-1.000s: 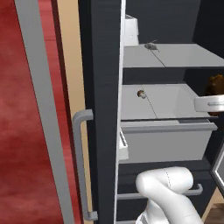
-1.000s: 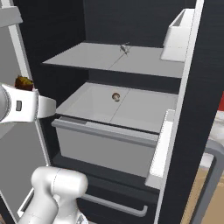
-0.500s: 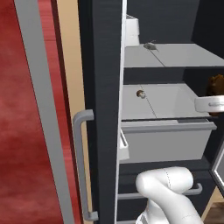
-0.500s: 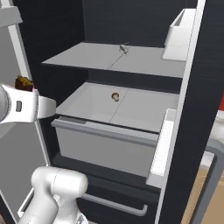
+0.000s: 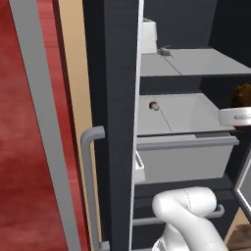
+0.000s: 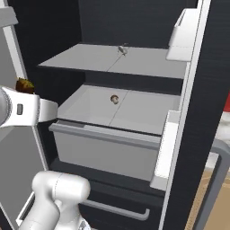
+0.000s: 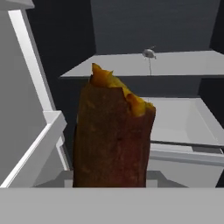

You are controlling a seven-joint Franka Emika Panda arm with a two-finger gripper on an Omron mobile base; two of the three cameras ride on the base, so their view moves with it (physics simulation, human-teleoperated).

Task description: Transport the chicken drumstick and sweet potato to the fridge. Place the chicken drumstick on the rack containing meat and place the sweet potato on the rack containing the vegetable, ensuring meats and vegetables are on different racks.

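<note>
The sweet potato (image 7: pixel 113 136), dark reddish-brown with an orange-yellow top, stands upright close in front of the hand camera. My gripper (image 6: pixel 26 93) is shut on it, and its fingertips are hidden behind it. The potato (image 5: pixel 243 94) shows as a brown lump over the white hand, held outside the front of the open fridge (image 5: pixel 110 98) at the height of the walled tray rack (image 6: pixel 105 134). That rack holds a small brown-capped vegetable (image 6: pixel 114 99). Above it the flat rack (image 6: pixel 81 58) carries a small grey item (image 6: pixel 122 49). The chicken drumstick is out of view.
A white door bin (image 6: pixel 184 33) hangs on the open right door, with another bin (image 6: pixel 165 152) lower down. The left door's inner panel (image 7: pixel 22 109) stands close beside the potato. A grey bar handle (image 5: pixel 88 186) runs down the fridge front. A drawer handle (image 6: pixel 117 211) lies below the tray.
</note>
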